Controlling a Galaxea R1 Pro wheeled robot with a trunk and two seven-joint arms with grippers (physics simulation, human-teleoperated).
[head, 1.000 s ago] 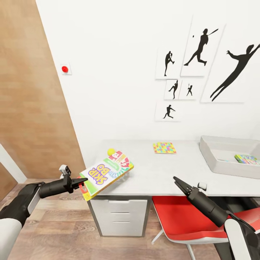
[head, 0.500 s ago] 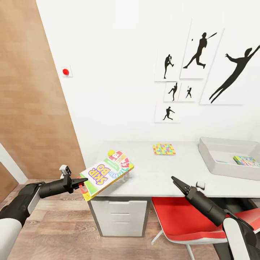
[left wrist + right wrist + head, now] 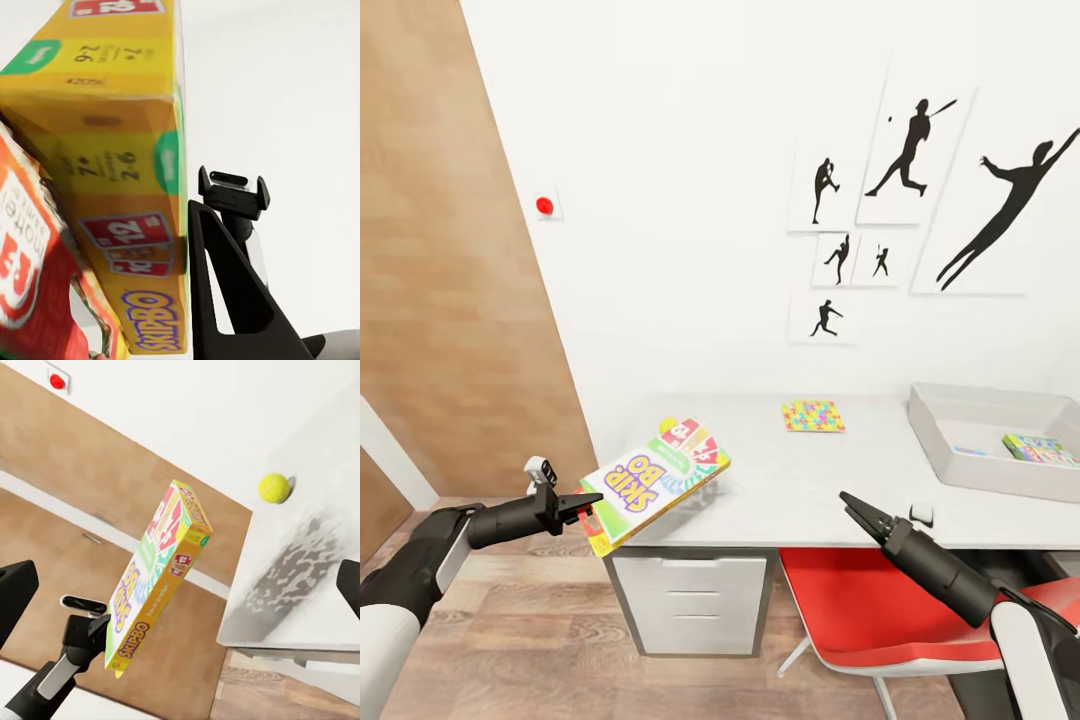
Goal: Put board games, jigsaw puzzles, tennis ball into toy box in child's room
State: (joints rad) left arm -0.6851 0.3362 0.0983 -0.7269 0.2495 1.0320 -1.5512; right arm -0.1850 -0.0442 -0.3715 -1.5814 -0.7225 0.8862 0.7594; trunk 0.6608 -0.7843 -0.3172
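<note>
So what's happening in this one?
The robot faces the table in a child's room. Its left gripper holds a Skip-Bo game box by one corner, tilted in the air at the table's left end. The right gripper hangs empty over the table's front edge. A jigsaw puzzle lies near the wall and a tennis ball sits behind the held box. The toy box at the right already holds two toys.

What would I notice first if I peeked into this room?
Probably the bright yellow Skip-Bo game box, held tilted in the air by the left gripper at the table's left end. Then the black baseball-player pictures on the white wall above the table, and the red chair tucked underneath it.
</note>
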